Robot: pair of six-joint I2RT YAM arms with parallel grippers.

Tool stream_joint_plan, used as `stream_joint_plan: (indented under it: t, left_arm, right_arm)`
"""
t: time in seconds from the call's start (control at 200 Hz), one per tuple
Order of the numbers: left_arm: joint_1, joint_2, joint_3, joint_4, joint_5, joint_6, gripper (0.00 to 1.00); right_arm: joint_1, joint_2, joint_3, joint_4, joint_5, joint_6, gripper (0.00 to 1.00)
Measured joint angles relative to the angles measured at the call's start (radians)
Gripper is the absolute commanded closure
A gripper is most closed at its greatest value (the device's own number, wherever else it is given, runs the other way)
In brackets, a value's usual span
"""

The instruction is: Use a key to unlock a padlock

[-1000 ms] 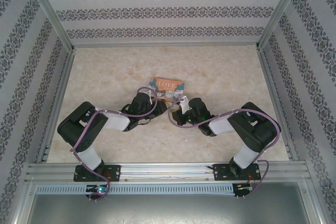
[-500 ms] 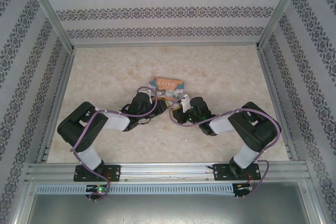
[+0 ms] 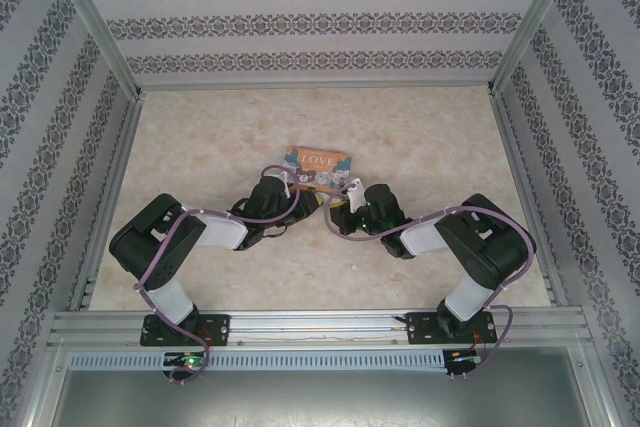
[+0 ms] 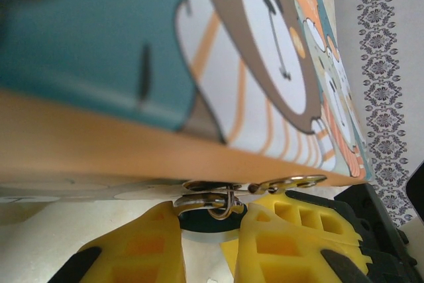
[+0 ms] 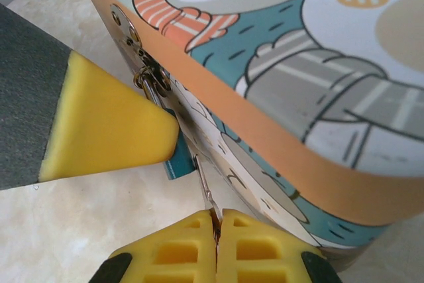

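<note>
right arm [image 3: 440, 232] | wrist nudged slightly rightward | beside tin [image 3: 318, 160]

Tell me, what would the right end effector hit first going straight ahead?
Probably the front wall of the bear tin, beside the blue padlock; the right end effector, shut on a thin metal piece, points there.

padlock [image 5: 172, 165] mostly hidden, key [image 5: 203, 187] half hidden, tin [image 5: 298, 64] cut by edges

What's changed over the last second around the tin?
The right gripper crept a touch to the right along the front of the tin, still shut on the key. The left gripper, gripping the padlock, and the tin stayed put.
</note>
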Motion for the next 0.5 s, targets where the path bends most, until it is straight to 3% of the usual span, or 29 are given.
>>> stream_joint_plan:
  t: [0.5]
  left_arm:
    - [0.0,0.0,0.0,-0.009,0.003,0.0,0.83]
  right_arm:
    - [0.0,0.0,-0.037,-0.005,-0.016,-0.011,1.0]
